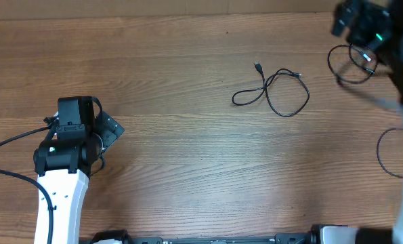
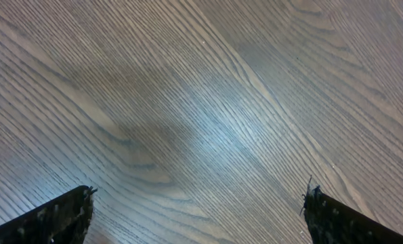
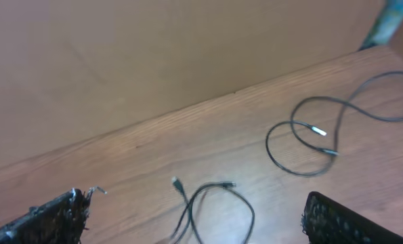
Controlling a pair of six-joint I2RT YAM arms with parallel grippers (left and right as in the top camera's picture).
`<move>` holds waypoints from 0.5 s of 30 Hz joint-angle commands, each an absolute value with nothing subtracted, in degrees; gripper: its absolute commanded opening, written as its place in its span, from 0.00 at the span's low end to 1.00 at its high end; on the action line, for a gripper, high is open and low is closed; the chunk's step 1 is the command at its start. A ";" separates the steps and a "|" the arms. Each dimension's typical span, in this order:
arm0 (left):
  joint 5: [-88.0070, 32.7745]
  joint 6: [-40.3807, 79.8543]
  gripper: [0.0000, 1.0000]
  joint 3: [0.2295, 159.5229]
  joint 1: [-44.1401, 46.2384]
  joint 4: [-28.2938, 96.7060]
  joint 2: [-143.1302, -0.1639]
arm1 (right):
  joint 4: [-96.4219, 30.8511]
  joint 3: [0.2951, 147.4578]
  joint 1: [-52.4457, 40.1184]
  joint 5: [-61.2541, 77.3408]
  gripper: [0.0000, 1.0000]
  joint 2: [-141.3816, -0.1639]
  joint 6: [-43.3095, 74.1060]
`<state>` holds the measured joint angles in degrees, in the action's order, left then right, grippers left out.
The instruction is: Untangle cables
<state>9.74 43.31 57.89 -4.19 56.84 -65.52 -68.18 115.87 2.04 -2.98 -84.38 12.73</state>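
Black cables (image 1: 266, 84) show overhead; left wrist sees only table (image 2: 201, 102).

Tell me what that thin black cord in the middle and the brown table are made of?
The thin black cord looks like a wire in a rubbery or plastic coat: it is matte and bends in soft loops. The brown table looks like wood or maybe wood-look laminate: streaky grain lines run along it, with a light sheen.
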 commanded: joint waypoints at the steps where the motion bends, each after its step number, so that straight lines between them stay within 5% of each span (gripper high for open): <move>1: 10.92 43.88 0.99 58.33 -4.49 56.80 -65.23 | -71.24 116.05 1.89 -2.85 1.00 -81.38 12.14; 15: 10.92 43.88 0.99 58.33 -4.49 56.80 -65.23 | -78.83 116.05 1.89 -2.85 1.00 -71.79 12.14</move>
